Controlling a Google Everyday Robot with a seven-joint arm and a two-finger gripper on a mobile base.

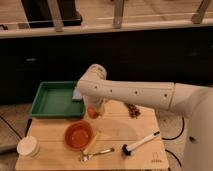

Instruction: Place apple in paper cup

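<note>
Transport step in hand. Tool (96, 109) pinching apple (92, 114), held aloft well right of paper cup (28, 147). Next: carry leftward until centred over paper cup, lower inside rim, then spread tool.

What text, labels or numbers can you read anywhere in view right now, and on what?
None can be read.
Table: a faint mark near its front right corner, too blurred to read.
Paper cup, green tray, orange bowl: no print shows.
Tool, shut on the apple between tray and bowl: no label shows.
</note>
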